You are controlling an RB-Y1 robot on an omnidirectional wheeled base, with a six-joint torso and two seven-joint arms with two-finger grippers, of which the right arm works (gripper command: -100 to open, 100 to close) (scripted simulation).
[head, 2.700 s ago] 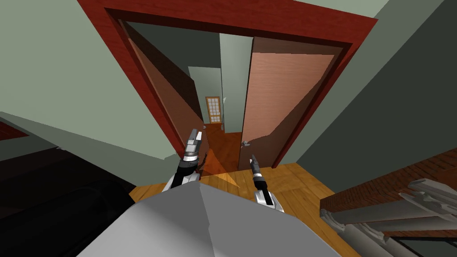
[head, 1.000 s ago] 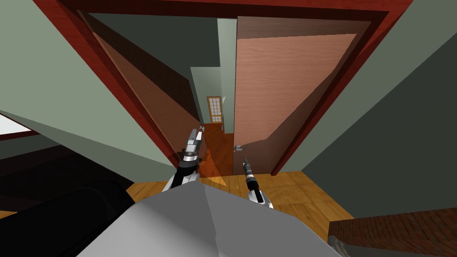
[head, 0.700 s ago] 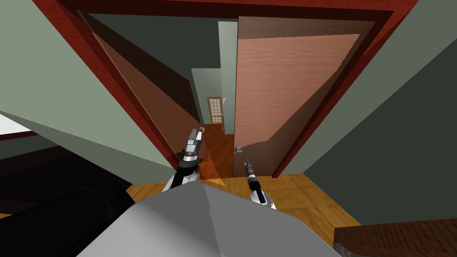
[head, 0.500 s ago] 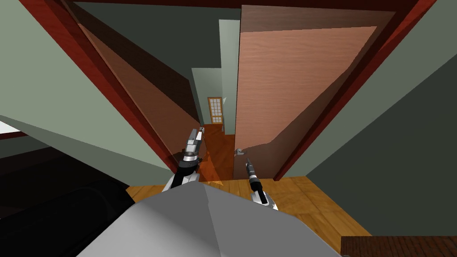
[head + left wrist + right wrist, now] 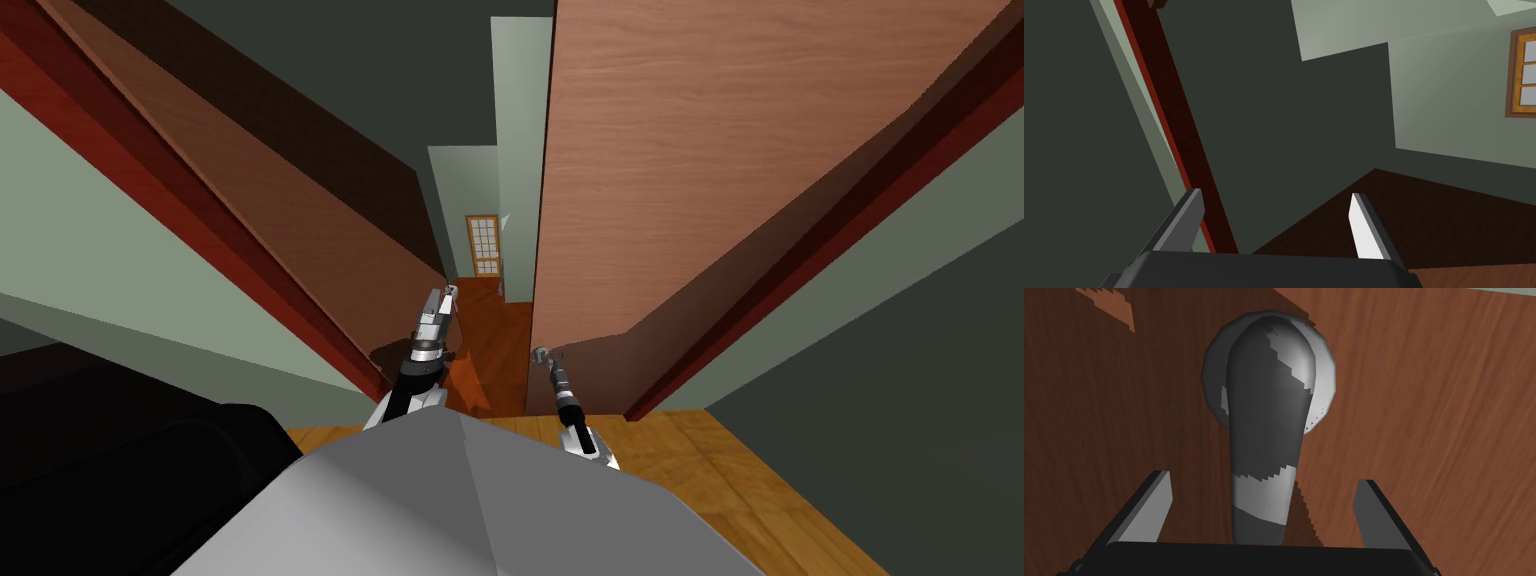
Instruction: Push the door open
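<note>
Ahead of you, a dark red frame (image 5: 200, 235) runs up both sides of the opening. It is set in a pale green wall (image 5: 110, 220) on your left and a darker grey-green wall (image 5: 900, 330) on your right. Under you lies a light wood plank floor (image 5: 760, 480). Past its far edge the boards give way to a darker reddish-brown corridor floor (image 5: 500, 335). At the corridor's far end you'll see a small paned panel (image 5: 484, 246) in an orange wood surround, though you can't tell whether it is a window or a door. It is set in a pale green end wall (image 5: 462, 185). A bulky black shape (image 5: 130, 470) sits at the plank floor's left edge, and you can't make out what it is.
</note>
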